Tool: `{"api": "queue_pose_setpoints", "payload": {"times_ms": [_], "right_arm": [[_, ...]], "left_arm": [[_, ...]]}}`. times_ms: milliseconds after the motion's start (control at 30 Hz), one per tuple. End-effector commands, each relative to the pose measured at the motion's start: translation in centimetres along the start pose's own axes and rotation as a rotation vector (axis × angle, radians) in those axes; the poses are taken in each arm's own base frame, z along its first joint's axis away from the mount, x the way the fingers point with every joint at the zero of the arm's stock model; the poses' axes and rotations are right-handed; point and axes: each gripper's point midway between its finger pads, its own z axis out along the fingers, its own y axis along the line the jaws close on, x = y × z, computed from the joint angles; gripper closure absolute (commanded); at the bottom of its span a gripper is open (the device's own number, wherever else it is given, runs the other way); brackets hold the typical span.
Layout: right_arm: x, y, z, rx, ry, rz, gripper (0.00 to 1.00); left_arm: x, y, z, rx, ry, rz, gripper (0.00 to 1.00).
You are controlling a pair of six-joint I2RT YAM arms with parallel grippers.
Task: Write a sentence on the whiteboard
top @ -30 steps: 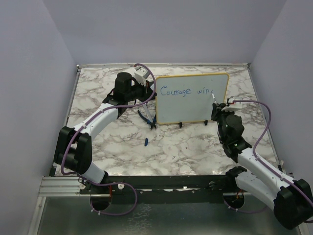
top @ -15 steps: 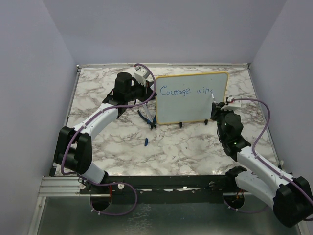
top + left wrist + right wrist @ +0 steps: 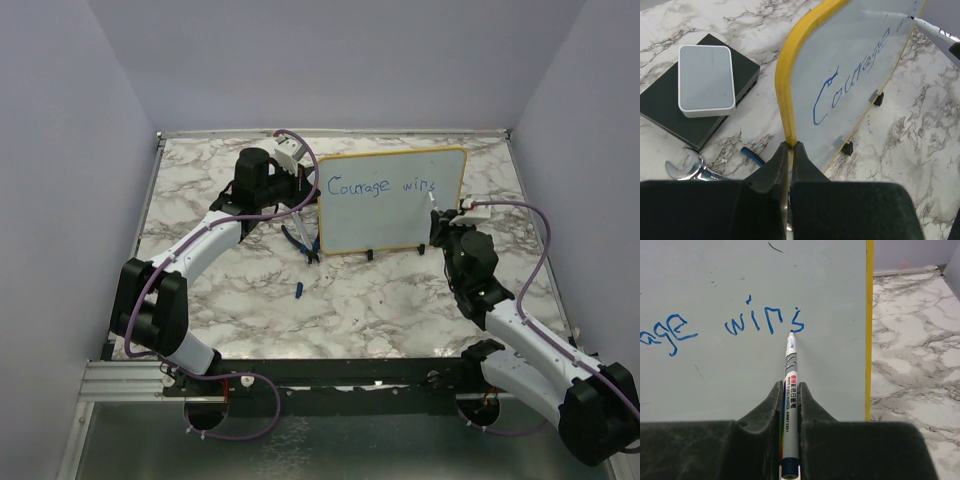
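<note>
Whiteboard (image 3: 385, 225) stands upright on its small black feet at the far middle of the bench (image 3: 380, 300), writing side facing you. It reads "Courage wins" in blue along the top line.

Your left claw (image 3: 791, 146) is closed tight on the yellow frame at the board's left edge, high up near the corner. My read is that it's a brace, so the board doesn't slide or tip back when the pen pushes on it.

Your right claw (image 3: 790, 386) is clamped on a marker (image 3: 790, 367), barrel running straight out between the fingers. The tip sits on the board right at the foot of the last "s". Holding it end-on like that lets the wrist draw the strokes.

Edges and room:
- Only a narrow bare strip lies between the "s" and the yellow frame on the right. It's enough for a full stop, probably not for another word.
- Everything under the written line is blank, so there's plenty of space for a second line.
- Right of the board is open marble, so your right arm can swing out freely.
- The left side is crowded. A grey-and-black box (image 3: 705, 80), a wrench (image 3: 690, 170) and blue-handled pliers (image 3: 300, 242) lie near the left claw.
- A small blue piece (image 3: 298, 290), maybe the pen cap, lies loose in front, well apart from both arms.
</note>
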Motion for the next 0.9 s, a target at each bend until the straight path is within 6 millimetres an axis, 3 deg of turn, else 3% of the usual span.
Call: {"api": "queue_pose_setpoints", "payload": {"times_ms": [0,200,533,867], "right_arm": [[-0.7,-0.2,-0.7,-0.009,-0.022,0.008,0.99],[-2.2,-0.2,-1.6,-0.022,-0.069,0.024,0.99],[-1.6,0.9,-0.9,-0.071,-0.035,0.006,0.99],[-1.1,3.6,-2.9,-0.24,0.011,0.069,0.99]], "left_arm": [[-0.5,-0.6,-0.6,0.009,-0.01,0.022,1.0],[-0.4,-0.5,-0.5,0.01,-0.008,0.018,1.0],[-0.3,-0.5,-0.4,0.012,-0.005,0.016,1.0],[-0.5,-0.9,-0.4,0.027,-0.011,0.003,1.0]]}}
